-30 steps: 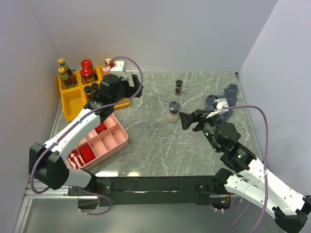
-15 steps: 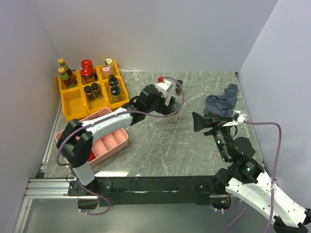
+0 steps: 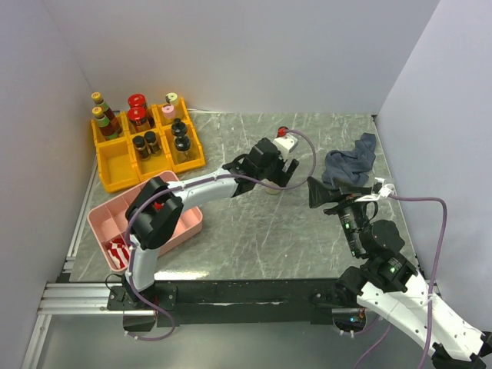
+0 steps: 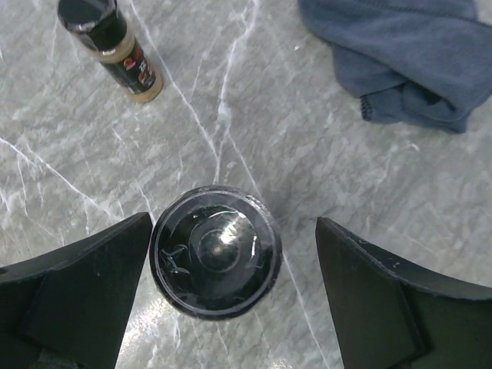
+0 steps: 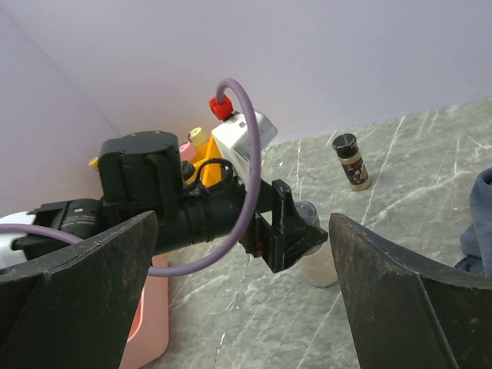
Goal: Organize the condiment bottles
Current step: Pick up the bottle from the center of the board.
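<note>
Grey marble table (image 3: 231,231), with a pale shaker (image 4: 215,261) upright near the middle, its black lid seen from straight above in the left wrist view. Straddled by the left gripper (image 4: 233,238), jaws wide: one finger (image 4: 92,292) close against the lid's edge, a clear gap on the other side (no grip on it yet). Beyond it a black-capped spice jar (image 4: 111,46), upright, apart from the shaker. Off to the right, a crumpled blue-grey cloth (image 4: 400,54). Right gripper (image 3: 315,194) held high above the table, spread wide, holding nothing. In the far left corner, yellow bins (image 3: 115,165) with the other bottles (image 3: 138,115) standing in them, and a pink tray (image 3: 104,223) in front.
</note>
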You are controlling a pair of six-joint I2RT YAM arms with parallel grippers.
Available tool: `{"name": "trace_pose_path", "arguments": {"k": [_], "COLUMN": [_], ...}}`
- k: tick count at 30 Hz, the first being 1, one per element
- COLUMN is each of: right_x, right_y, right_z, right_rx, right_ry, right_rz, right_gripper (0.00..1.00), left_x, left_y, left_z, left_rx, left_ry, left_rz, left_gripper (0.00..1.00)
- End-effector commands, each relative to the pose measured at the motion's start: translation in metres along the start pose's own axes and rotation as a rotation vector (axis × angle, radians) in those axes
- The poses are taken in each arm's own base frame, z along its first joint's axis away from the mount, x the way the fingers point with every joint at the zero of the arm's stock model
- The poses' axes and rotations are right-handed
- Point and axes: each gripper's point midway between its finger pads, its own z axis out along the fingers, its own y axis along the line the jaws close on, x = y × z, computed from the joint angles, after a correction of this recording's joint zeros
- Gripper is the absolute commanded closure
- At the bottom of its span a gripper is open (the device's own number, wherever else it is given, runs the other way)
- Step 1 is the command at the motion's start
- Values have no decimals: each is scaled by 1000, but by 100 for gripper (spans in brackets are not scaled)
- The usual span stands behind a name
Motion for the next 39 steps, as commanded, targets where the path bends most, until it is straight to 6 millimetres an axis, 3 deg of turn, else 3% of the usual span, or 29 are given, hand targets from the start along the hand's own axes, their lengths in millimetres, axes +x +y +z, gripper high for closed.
{"name": "trace_pose_path", "arguments": {"k": [1, 4, 7, 10, 11, 17, 19, 23, 25, 29, 33, 39], "right_x": [-11, -10, -9, -9, -9, -8, -7, -5, -6, -8, -7, -9], "right_y": [3, 4, 4, 4, 4, 5, 6, 7, 6, 7, 8, 10], "right_z": [2, 3, 3, 4, 4, 5, 5, 6, 6, 5, 5, 5], "right_rx": [1, -3, -3, -1, -1, -5, -8, -9, -8, -11, -19, -22], "right_ry": [-41, -39, -36, -34, -34, -33, -30, -21, -23, -29, -26, -25], "right_rz": [29, 32, 30, 28, 28, 28, 29, 26, 26, 31, 29, 29], "right_gripper": [0, 0, 0, 0, 0, 0, 0, 0, 0, 0, 0, 0], "left_x": [-15, -4, 2, 2, 1, -10, -13, -41, -45, -76, -98, -148], "left_y": [5, 7, 8, 9, 11, 16, 21, 39, 54, 87, 129, 206], "left_z": [6, 8, 7, 6, 4, -10, -16, -39, -49, -76, -104, -177], "left_rx": [-37, -49, -49, -58, -65, -98, -127, -224, -311, -464, -595, -790], "left_ry": [-43, -29, -22, -25, -31, -47, -41, -87, -79, -131, -171, -315], "left_rz": [12, 12, 13, 6, 3, -29, -50, -83, -84, -94, -118, -224], "left_gripper": [8, 10, 21, 45, 62, 99, 99, 99, 99, 99, 99, 99]}}
